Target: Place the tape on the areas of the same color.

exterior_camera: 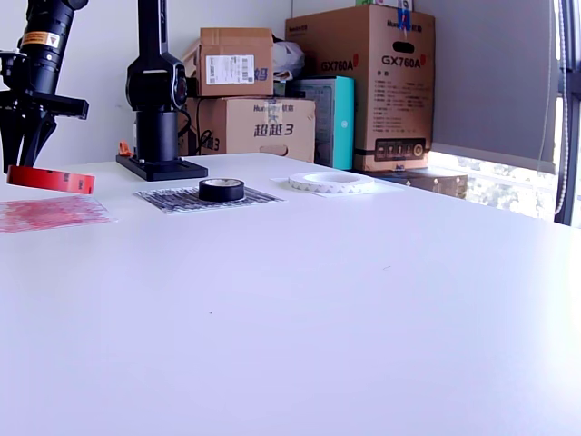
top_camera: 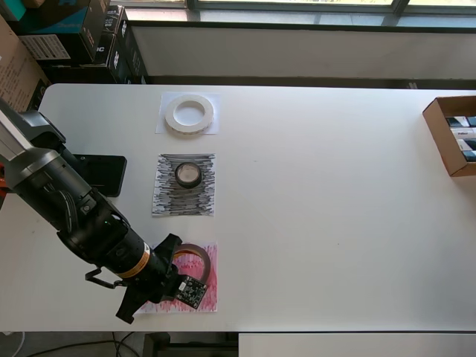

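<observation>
overhead looks straight down, exterior low at table (exterior_camera: pixel 363 300) edge, perhaps close

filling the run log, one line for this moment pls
white roll: on white patch | black roll: on black patch | red roll: held above red patch | gripper: shut on red roll

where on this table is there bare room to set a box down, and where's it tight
The widest bare stretch of the table lies between the three paper patches and the cardboard box at the overhead view's right edge. It is crowded on that view's left: white ring, black roll, and the hand with the red tape over the red patch.
</observation>
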Controlling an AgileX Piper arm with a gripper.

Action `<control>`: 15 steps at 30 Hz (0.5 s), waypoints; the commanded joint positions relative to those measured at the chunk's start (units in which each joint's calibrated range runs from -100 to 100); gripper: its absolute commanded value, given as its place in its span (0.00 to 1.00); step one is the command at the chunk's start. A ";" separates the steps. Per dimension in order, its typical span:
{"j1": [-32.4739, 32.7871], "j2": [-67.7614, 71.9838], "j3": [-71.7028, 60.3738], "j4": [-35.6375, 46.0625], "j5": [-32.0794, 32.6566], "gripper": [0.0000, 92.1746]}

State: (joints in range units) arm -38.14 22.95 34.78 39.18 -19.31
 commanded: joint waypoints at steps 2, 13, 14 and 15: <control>-0.05 -0.50 2.15 0.75 0.08 0.00; -1.08 -0.12 3.52 0.75 0.90 0.00; -1.15 -0.12 3.52 0.75 0.98 0.00; -1.15 -0.12 3.52 0.75 1.06 0.00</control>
State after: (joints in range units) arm -39.18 23.05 38.06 39.32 -18.59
